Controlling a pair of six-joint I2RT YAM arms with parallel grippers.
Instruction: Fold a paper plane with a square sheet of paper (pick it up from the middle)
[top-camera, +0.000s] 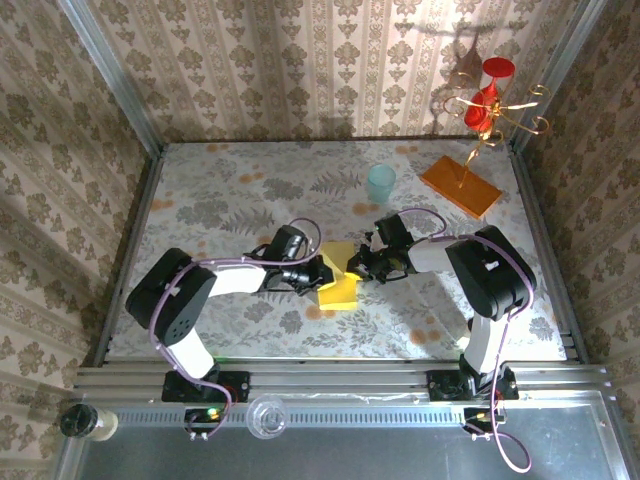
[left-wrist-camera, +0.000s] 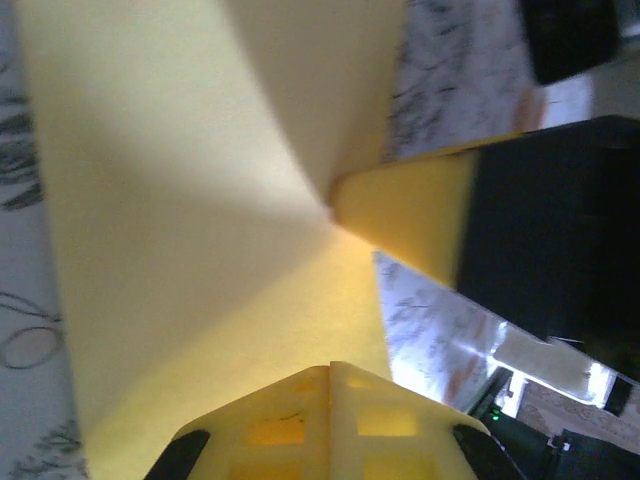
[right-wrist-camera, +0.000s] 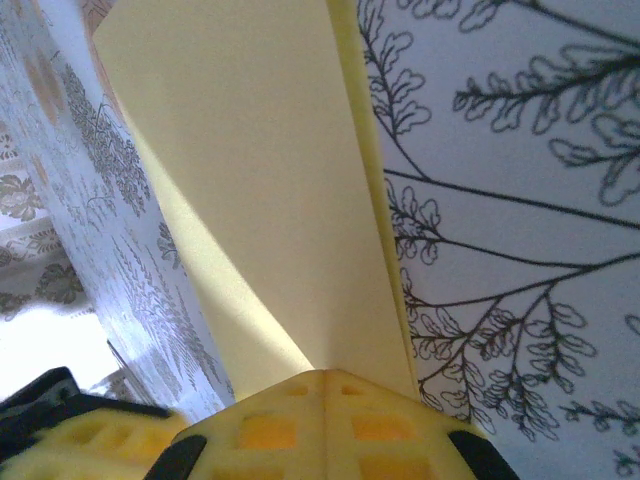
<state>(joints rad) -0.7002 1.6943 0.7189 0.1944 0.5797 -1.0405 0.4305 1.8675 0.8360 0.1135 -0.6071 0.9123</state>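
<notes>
Square sheet of paper (top-camera: 341, 283): yellow, partly folded, lying flat. It sits near the middle of the table (top-camera: 230, 190), between the two grippers. Left gripper (left-wrist-camera: 330, 385): fingers closed together above the sheet, no paper between them. Right gripper (right-wrist-camera: 325, 385): fingers likewise closed, pressing down on the sheet from the opposite side. The two grippers' tips stand just beside each other at the paper. Pale teal cup (top-camera: 381, 183) and orange slab (top-camera: 460, 187): well apart, toward the back right
</notes>
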